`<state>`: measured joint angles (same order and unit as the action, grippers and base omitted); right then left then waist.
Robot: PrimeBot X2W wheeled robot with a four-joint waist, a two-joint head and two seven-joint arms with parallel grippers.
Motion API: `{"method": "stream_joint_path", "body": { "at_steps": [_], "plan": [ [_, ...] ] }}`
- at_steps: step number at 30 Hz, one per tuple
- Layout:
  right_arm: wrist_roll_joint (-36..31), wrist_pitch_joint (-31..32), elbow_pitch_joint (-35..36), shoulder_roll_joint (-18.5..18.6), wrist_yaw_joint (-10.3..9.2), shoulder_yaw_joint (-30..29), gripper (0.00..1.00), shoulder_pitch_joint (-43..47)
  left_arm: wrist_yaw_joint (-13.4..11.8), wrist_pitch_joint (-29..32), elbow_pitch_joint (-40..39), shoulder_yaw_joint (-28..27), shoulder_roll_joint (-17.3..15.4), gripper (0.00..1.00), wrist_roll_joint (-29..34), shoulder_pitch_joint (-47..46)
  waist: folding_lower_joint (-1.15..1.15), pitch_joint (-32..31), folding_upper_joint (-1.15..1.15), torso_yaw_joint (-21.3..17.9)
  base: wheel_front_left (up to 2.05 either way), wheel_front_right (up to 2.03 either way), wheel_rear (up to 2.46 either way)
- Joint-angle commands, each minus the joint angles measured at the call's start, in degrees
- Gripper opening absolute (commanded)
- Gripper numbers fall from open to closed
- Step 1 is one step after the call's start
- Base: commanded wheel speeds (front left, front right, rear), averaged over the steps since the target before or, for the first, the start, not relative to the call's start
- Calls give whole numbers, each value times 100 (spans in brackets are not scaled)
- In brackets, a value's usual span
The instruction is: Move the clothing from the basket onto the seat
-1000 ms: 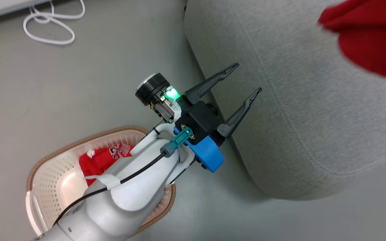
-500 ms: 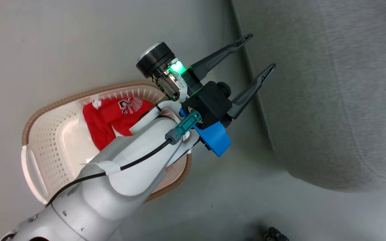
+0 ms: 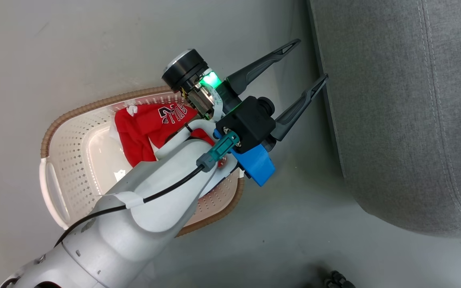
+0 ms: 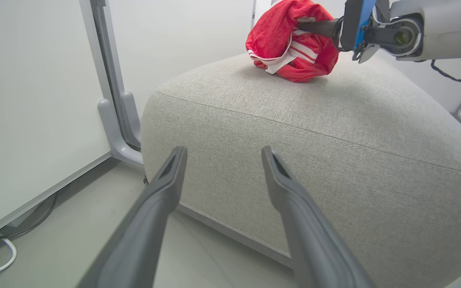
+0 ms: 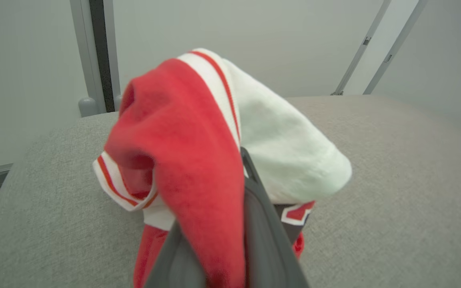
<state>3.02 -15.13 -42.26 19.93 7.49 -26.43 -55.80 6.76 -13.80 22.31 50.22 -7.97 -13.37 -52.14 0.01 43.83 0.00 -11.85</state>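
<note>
Right end effector (image 4: pixel 317 28) pinches one striped garment (image 4: pixel 290 48) over the seat (image 4: pixel 334 132); the lettered garment (image 3: pixel 150 120) lies in the basket (image 3: pixel 74 114); left end effector (image 3: pixel 312 59) gapes empty.

The grey floor (image 3: pixel 94 40) below me carries the basket (image 3: pixel 74 160) and, near it, the seat (image 3: pixel 394 120), both standing directly on it. On the seat's top, a bunched red garment (image 4: pixel 290 44) touches the fabric.
</note>
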Motion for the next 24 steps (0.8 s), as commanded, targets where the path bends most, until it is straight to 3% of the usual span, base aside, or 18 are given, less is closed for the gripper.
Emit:
{"method": "stream_joint_path", "body": {
  "at_steps": [1,4,5,6,7,14,24],
  "plan": [
    [61,-3,-97,-46,1,26,0,60,-41,-46,19,-11,4,100,-26,-63,-1,-41,0,17,0,0,0],
    [159,-3,-384,-67,1,39,0,115,-51,-58,50,-8,32,100,-47,-37,-1,-142,0,42,0,0,0],
    [160,-3,-431,-59,1,53,19,103,-54,-72,60,-3,44,100,-58,-10,-1,-191,0,51,0,0,0],
    [161,-4,-463,-45,1,64,82,113,-55,-83,79,5,48,100,-71,22,-1,-247,0,59,0,0,0],
    [173,-4,-475,-35,1,60,100,142,-66,-97,93,6,49,100,-74,58,-1,-311,0,65,0,0,0],
    [116,-4,-5,-120,1,27,100,882,-160,-141,197,-135,135,100,-247,412,-1,-1036,0,172,0,0,0],
    [162,-5,1626,-526,1,643,100,2485,-362,-146,-75,-871,46,100,-439,1286,-1,-2068,0,426,0,0,0]
  ]
}}
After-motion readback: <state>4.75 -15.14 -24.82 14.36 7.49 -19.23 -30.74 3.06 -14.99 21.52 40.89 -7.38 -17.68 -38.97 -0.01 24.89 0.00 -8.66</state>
